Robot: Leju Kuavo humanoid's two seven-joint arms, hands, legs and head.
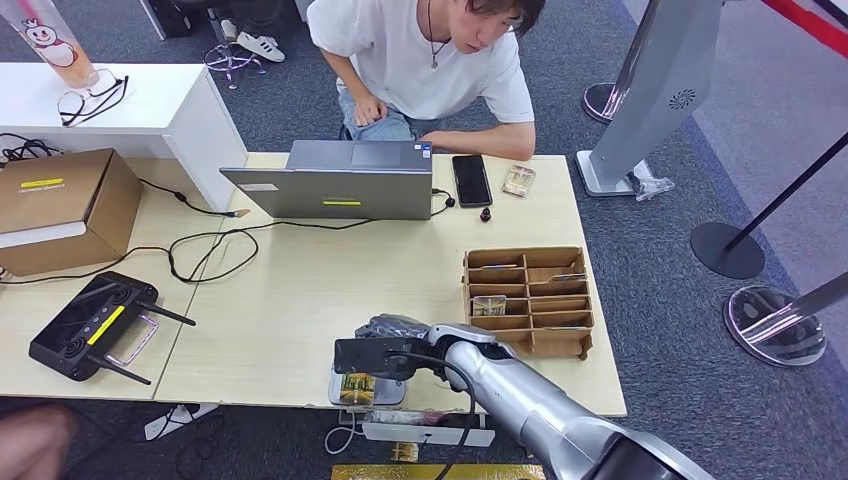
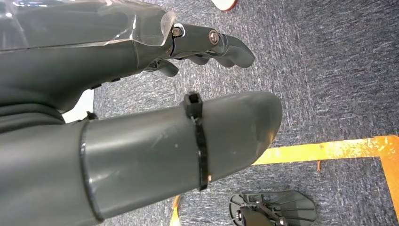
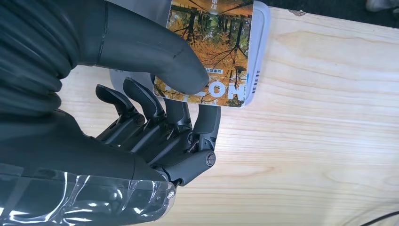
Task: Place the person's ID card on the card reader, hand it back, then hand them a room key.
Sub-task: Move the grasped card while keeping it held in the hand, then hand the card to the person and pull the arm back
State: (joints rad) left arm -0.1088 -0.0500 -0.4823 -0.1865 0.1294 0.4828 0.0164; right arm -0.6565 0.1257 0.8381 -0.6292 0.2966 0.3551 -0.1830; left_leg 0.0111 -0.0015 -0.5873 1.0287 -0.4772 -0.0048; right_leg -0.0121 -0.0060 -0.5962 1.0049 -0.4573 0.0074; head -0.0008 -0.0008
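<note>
Right hand (image 3: 155, 117) pinches ID card (image 3: 211, 52) on card reader (image 3: 260, 52).

orange autumn-tree card (image 3: 211, 47), pale-grey reader (image 3: 261, 52)

Pale wood table (image 1: 300, 300) on grey carpet (image 1: 660, 250); white counter (image 1: 150, 100) beside it.

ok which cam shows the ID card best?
Right wrist view: the ID card is close up, lying on the card reader under the right hand's thumb. In head view it's small; left wrist view faces carpet.
</note>
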